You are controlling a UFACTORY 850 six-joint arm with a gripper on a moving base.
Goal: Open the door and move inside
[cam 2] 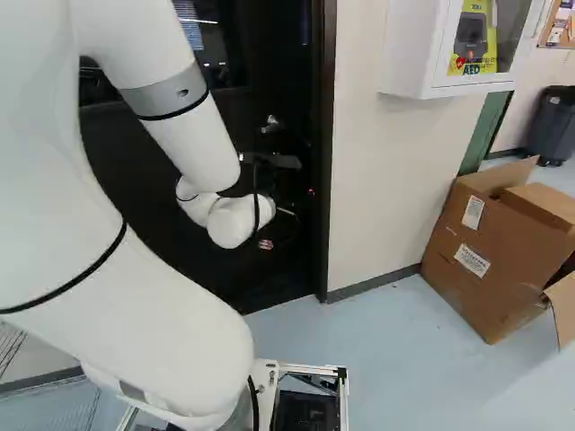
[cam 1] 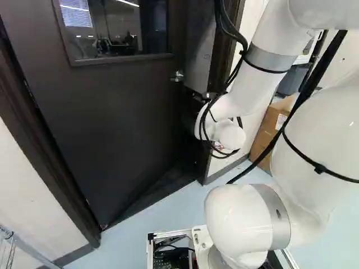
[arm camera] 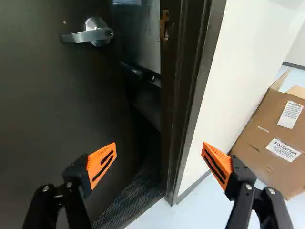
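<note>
Pale blue floor meets the door, upright and ajar, long axis vertical, its lever handle pointing hingeward. Rightward come its free edge, a narrow dark gap, then the frame. Jaws spread wide before door and wall.

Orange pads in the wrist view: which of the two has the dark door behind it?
The pad on the same side as the door handle; behind the other pad is the pale wall, past the door frame.
</note>
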